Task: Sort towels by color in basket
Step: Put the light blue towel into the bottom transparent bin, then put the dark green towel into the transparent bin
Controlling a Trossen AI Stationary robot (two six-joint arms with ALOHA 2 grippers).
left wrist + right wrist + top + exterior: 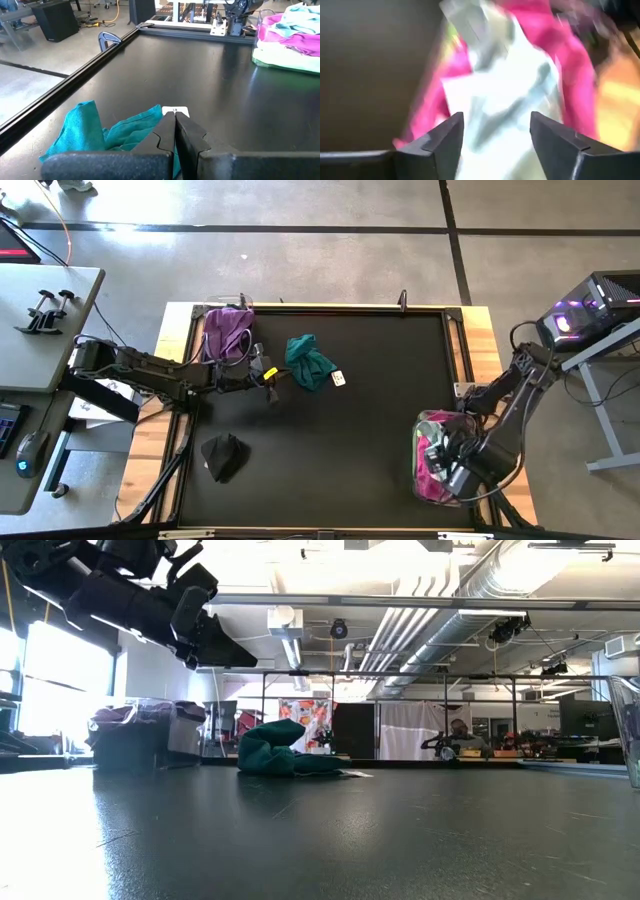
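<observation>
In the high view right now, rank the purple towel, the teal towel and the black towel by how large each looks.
1. Purple towel, draped over a container at the table's back left, looks largest.
2. Teal towel and black towel look about alike; I would not rank them.

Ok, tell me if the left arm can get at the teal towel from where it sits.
Probably yes: the left end effector hangs shut just beside the teal towel, nothing between them, though it must open first.

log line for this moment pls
left gripper shut, empty, by teal towel | right gripper open over basket of towels
</observation>
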